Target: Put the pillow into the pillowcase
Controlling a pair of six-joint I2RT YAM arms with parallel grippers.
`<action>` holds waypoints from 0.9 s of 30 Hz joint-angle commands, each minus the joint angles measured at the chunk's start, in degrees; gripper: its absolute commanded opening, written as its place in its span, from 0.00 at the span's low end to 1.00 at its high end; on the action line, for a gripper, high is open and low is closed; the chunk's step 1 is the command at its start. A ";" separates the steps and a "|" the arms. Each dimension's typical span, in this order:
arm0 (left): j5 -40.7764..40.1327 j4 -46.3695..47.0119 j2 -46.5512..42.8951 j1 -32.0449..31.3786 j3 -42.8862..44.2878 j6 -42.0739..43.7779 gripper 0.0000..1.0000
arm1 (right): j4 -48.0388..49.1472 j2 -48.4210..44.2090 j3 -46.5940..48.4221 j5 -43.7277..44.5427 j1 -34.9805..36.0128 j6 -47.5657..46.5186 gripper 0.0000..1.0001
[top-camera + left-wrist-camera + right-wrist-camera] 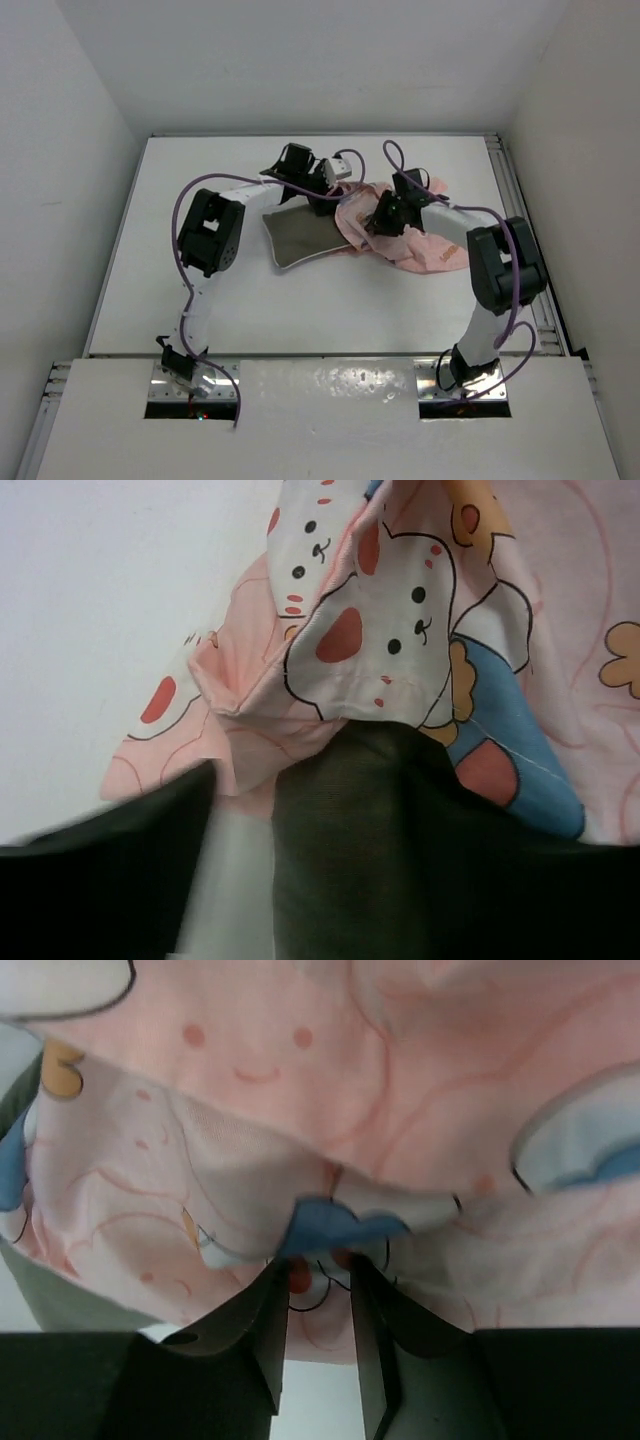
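R gripper (318,1288), bottom centre of R wrist view: fingers nearly together, not yet closed on the pillowcase (330,1100), which fills the frame above. L wrist view: dark fingers (100,875) low in frame, pillow (360,850) end between them, pillowcase rim draped over it further up. Can't tell if L gripper (322,198) clamps it. Top view: pillow mid-table (330,310), pillowcase bunched to its right, covering that end. L gripper at pillow's upper edge.

pillow (300,236): right end hidden under pillowcase (420,250) | left pincer (330,200): grip blurred in wrist view | pillowcase: cut off by wrist-view edges
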 commanded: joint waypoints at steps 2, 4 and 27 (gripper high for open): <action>-0.46 8.75 0.61 -0.54 3.10 0.56 0.43 | 6.13 5.74 7.49 -3.34 -0.19 3.72 0.31; 3.21 6.31 0.61 0.16 3.27 -0.15 0.07 | 6.48 8.90 9.96 -3.34 -0.89 4.33 0.22; 0.36 -34.32 -23.46 7.98 -13.42 -0.33 0.48 | 5.98 10.98 25.36 -16.09 -3.18 -5.30 0.56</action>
